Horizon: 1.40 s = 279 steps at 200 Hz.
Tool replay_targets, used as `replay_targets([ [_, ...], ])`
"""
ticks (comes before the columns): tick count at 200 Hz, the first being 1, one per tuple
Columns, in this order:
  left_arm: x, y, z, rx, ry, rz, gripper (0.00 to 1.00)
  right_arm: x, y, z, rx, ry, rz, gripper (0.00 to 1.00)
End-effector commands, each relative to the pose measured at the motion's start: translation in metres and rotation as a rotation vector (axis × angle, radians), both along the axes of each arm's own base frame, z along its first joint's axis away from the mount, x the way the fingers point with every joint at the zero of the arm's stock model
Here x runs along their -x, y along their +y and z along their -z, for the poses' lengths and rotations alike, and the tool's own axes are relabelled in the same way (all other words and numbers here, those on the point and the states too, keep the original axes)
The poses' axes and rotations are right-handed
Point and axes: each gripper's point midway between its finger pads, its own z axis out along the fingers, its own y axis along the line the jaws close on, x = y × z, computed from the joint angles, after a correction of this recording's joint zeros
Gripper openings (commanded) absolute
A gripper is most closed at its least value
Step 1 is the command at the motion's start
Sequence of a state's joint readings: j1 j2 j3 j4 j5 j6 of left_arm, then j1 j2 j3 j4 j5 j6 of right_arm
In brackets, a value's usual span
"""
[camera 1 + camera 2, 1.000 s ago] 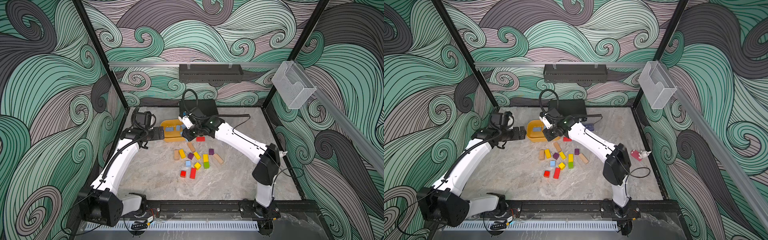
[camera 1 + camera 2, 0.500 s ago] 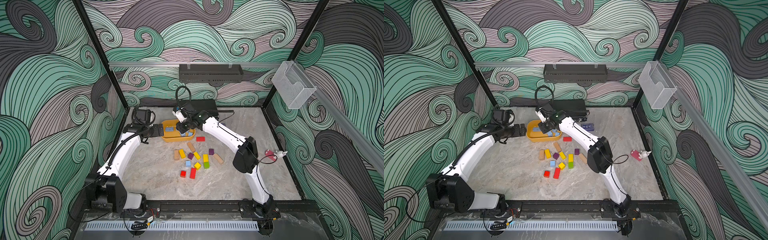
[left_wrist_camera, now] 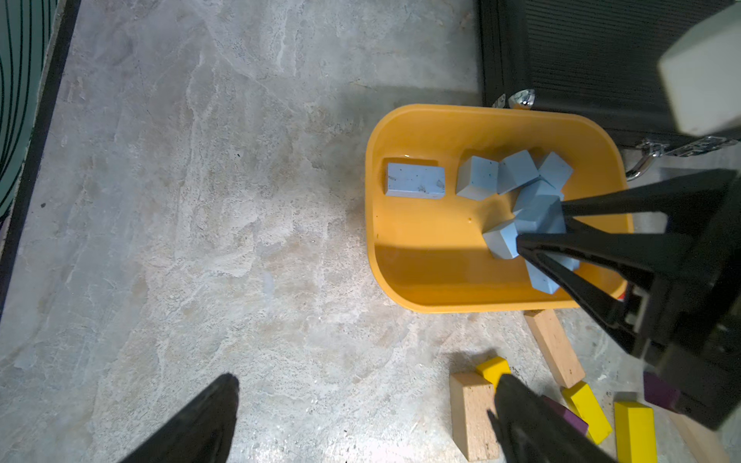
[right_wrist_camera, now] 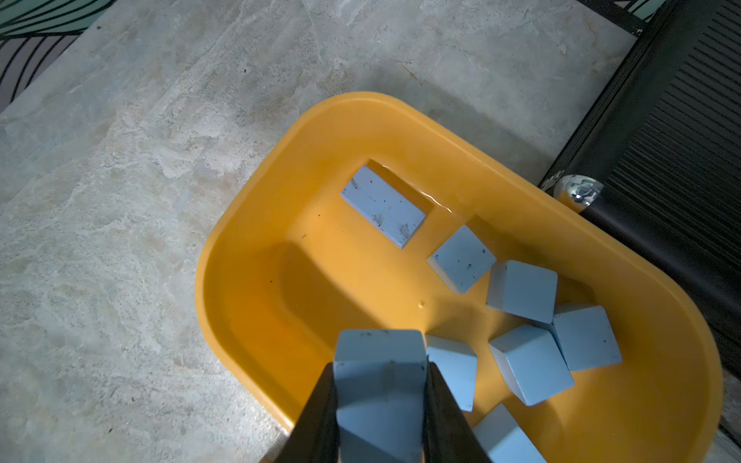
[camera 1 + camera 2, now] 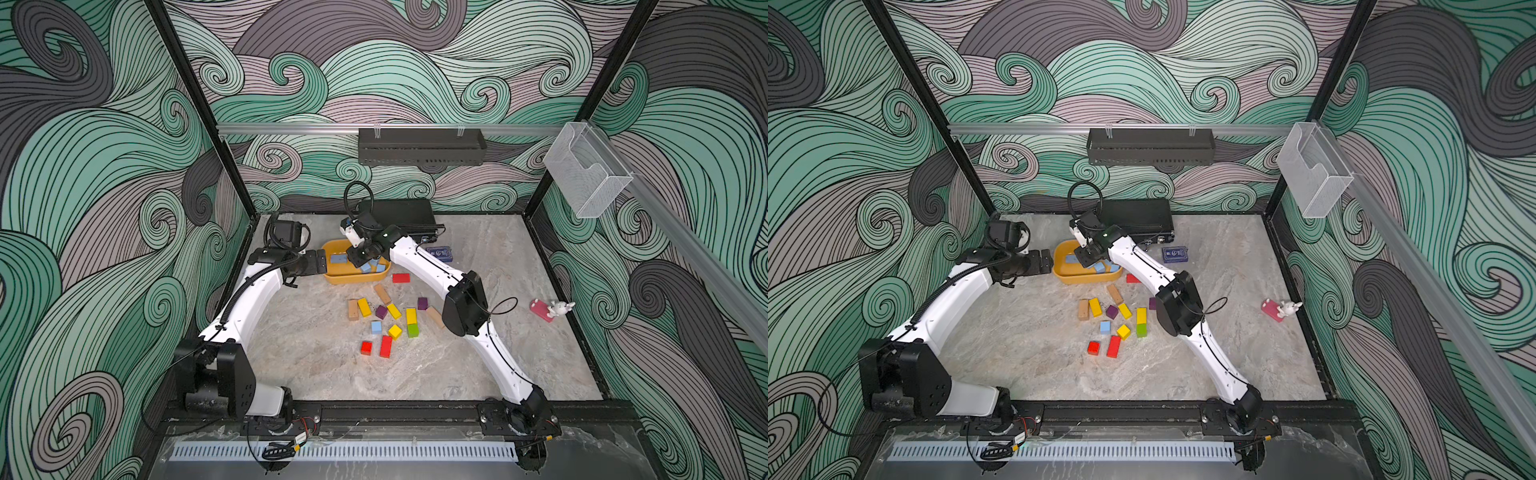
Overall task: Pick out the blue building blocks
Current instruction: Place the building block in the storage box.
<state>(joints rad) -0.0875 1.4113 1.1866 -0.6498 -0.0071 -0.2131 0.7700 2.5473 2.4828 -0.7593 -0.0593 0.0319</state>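
Along the near edge, both arm bases are carried on a black rail. Just beyond it a broad strip of marbled grey worktop [image 5: 332, 374] lies open. At mid-worktop there is a loose scatter of small wooden blocks [image 5: 385, 346] in red, yellow, green, purple and tan. One light blue cube [image 5: 376, 327] lies among them, well apart from both pairs of jaws. The scatter's right side is overhung by the elbow of the white right arm [image 5: 463, 307].

Farther back, room is tighter. A shallow yellow plastic tray [image 5: 353, 279] sits there, with several light blue blocks [image 4: 521, 290] inside, one of them a flat brick [image 4: 383, 210]. The right jaws are held over the tray and closed on a further light blue block [image 4: 379, 360], which is gripped on two opposite faces. Whether it touches the blocks beneath cannot be told. The left jaws are spread wide and hold nothing, just beside the tray's left end, with one black finger [image 3: 208, 417] seen over bare worktop.

Behind the tray a ribbed black case [image 5: 399, 212] stands against the back wall. A dark navy card box [image 5: 439, 252] lies to its right. A pink block with a white toy figure [image 5: 542, 309] lies near the right edge.
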Motion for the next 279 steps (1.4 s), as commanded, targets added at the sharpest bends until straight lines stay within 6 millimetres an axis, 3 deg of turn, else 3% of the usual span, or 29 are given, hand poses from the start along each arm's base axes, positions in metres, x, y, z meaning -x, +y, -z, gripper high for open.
replay_targets([
  [1,-0.002,0.005,0.002,-0.021,-0.002,-0.003,0.99,-0.010,0.004,-0.003,-0.010,-0.035,0.000,0.00],
  [63,-0.001,0.007,0.002,-0.027,-0.001,-0.010,0.99,-0.019,0.017,0.024,-0.042,-0.032,-0.003,0.00],
  [132,0.000,0.008,0.004,-0.027,0.007,-0.012,0.99,-0.015,0.025,0.053,-0.063,0.025,-0.004,0.00],
  [157,0.001,0.008,0.005,-0.025,0.012,-0.012,0.99,-0.014,0.024,0.061,-0.058,0.043,-0.001,0.04],
  [213,0.004,0.008,0.004,-0.025,0.028,-0.011,0.99,-0.013,0.022,0.073,-0.041,0.056,0.003,0.27],
  [227,0.006,0.007,0.003,-0.024,0.034,-0.009,0.99,-0.012,0.022,0.072,-0.042,0.058,0.001,0.28],
  [236,0.005,0.007,0.013,-0.025,0.072,-0.007,0.99,-0.011,0.022,0.073,-0.041,0.062,-0.001,0.31],
  [248,0.006,0.007,0.012,-0.024,0.079,-0.006,0.99,-0.010,0.022,0.073,-0.045,0.068,-0.002,0.38],
  [279,0.007,0.006,0.013,-0.021,0.091,-0.009,0.99,-0.009,0.023,0.067,-0.059,0.072,-0.007,0.44],
])
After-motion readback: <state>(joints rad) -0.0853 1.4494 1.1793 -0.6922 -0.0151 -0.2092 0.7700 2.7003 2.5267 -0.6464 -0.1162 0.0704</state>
